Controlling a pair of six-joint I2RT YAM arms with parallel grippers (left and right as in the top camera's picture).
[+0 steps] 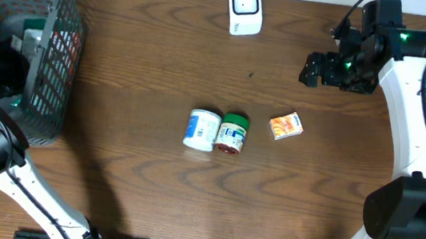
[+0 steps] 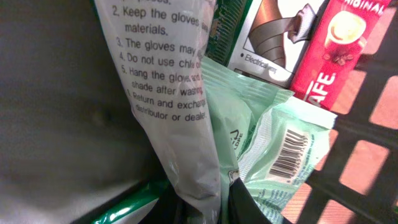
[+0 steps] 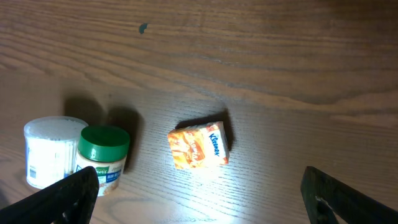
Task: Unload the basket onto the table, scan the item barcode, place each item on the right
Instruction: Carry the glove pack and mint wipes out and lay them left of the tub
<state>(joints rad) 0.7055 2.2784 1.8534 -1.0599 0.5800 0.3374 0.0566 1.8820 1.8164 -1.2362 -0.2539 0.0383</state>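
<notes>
My left gripper [image 2: 208, 202] is down inside the wire basket [image 1: 52, 53], shut on the lower edge of a clear plastic glove packet [image 2: 168, 93] with printed instructions. Right beside it lies a mint-green packet [image 2: 289, 155] with its barcode facing up. The white scanner [image 1: 244, 8] stands at the table's far edge. At the back right my right gripper [image 1: 313, 69] hangs above the table, open with nothing between its fingers. In the right wrist view the right gripper [image 3: 200, 196] is over an orange tissue pack [image 3: 199, 146].
A red coffee box [image 2: 336, 50] and a grey-white box stand behind the packets in the basket. At mid-table a white tub [image 1: 202, 129], a green-lidded jar [image 1: 232, 133] and the tissue pack [image 1: 285, 125] lie in a row.
</notes>
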